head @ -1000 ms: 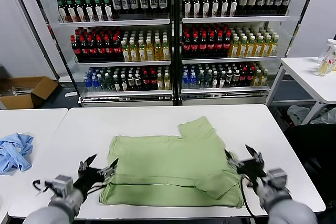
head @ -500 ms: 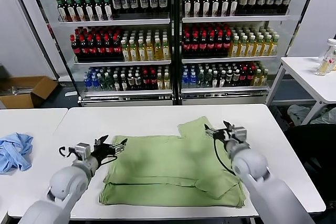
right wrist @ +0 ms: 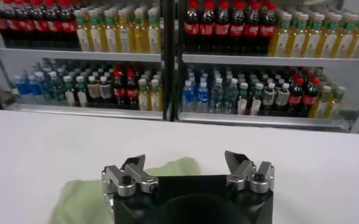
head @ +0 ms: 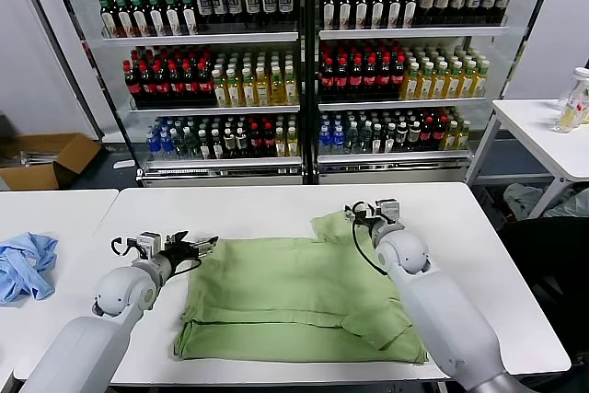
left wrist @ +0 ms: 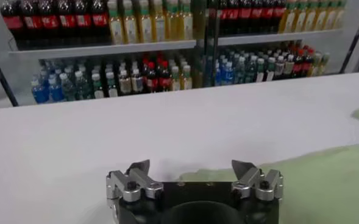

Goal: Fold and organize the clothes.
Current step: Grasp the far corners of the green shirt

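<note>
The light green polo shirt [head: 299,296] is laid on the white bench [head: 230,209], towards its near edge, partly folded: the near hem is doubled into a soft ridge, and one short sleeve [head: 339,225] projects towards the far edge. No print, collar or buttons are seen, so the front is judged to be turned under.

The left pincer [head: 195,248] is held low at the shirt's left edge, jaws spread and nothing gripped. The right pincer [head: 363,215] is held over the projecting sleeve, jaws likewise spread and empty. This placement is judged to serve a grasp of the far corners for the next fold.

The fabric appears matte, limp and lightly creased; the bench top is smooth and hard. A crumpled light blue cloth [head: 26,266] lies on the neighbouring bench, well apart.
</note>
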Controlling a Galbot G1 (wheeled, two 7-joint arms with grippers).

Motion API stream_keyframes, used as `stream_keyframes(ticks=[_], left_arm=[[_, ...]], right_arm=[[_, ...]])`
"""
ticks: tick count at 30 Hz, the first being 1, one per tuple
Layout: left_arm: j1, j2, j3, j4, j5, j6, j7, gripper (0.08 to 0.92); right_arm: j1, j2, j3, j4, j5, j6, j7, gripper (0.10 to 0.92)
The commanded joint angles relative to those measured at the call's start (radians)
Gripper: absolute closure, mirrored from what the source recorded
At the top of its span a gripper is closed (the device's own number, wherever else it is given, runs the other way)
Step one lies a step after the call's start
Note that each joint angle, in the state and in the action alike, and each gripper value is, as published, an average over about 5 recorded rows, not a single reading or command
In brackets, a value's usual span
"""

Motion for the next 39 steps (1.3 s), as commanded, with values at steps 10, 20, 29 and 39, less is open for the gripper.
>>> stream_keyframes(ticks=[10, 20, 29, 39], left_arm=[[-0.029, 0.002, 0.012, 0.103, 0.026, -0.014, 0.065, 0.193], [0.001, -0.002, 0.013, 0.086, 0.025, -0.037, 0.085, 0.458], [0.01, -0.018, 0.011, 0.076, 0.017, -0.06, 0.085, 0.718], [0.057, 0.044, -0.011, -0.056, -0.116, -0.146, 0.013, 0.917]], right_arm=[[0.068, 0.084, -0.017, -0.223, -0.018, 0.044, -0.006, 0.203], [0.059, 0.084, -0.016, -0.211, 0.02, 0.035, -0.012, 0.431], [0.052, 0.085, -0.015, -0.198, 0.001, 0.063, -0.028, 0.691], [-0.073, -0.047, 0.02, 0.168, 0.11, 0.059, -0.013, 0.904]])
